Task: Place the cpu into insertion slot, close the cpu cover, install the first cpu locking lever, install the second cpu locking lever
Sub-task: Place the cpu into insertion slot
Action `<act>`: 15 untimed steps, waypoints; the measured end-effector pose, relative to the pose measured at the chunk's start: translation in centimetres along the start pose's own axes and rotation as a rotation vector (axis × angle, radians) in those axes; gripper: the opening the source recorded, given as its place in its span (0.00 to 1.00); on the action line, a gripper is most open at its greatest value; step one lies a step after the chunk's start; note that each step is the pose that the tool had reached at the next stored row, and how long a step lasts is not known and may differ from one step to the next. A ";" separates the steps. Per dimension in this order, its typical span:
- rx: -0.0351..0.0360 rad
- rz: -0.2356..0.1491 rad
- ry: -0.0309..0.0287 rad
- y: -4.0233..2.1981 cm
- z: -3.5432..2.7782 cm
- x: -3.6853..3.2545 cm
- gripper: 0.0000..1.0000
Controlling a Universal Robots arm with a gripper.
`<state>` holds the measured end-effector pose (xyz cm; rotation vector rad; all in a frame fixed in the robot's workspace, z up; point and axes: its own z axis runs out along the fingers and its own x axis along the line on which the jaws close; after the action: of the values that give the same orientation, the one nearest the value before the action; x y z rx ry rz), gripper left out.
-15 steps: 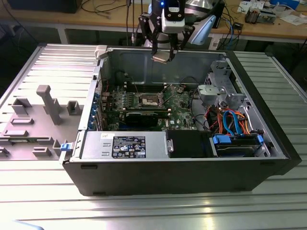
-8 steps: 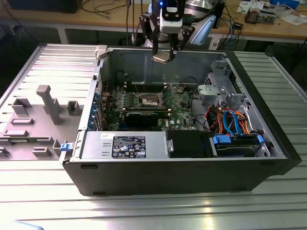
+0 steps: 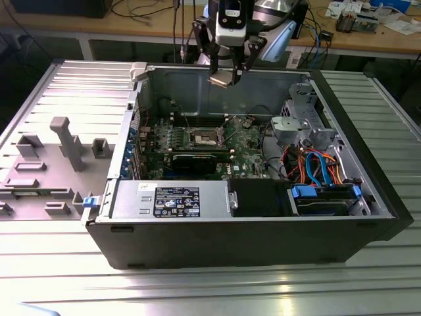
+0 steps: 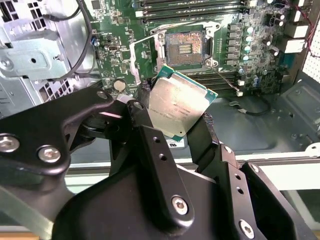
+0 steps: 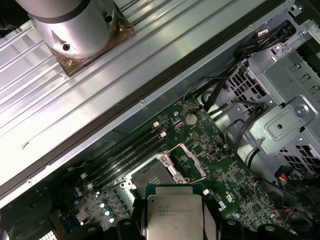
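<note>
My gripper hangs above the back of the open computer case, shut on the cpu. In both wrist views the cpu is a flat silvery square pinched by its edges between the black fingers. Below it, on the green board, the insertion slot lies bare, with a dark rim and a tan centre. In the exterior view the slot sits lower than the gripper. The cpu cover, a thin metal frame, stands swung open beside the slot.
A power supply box with a black label lines the case's near wall. A long black graphics card lies near the slot and memory slots run beside it. A metal drive cage and coloured cables fill the exterior view's right.
</note>
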<state>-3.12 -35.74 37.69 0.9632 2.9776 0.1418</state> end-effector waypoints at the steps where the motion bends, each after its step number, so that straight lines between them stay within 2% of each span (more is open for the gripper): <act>1: -0.0001 0.007 -0.0006 0.00 0.00 0.00 0.54; 7: -0.0009 0.049 -0.0044 -0.03 0.02 0.05 0.54; 15: -0.0011 0.069 -0.0062 -0.29 0.02 0.39 0.54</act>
<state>-3.61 -35.75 37.65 1.0641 2.9398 0.1408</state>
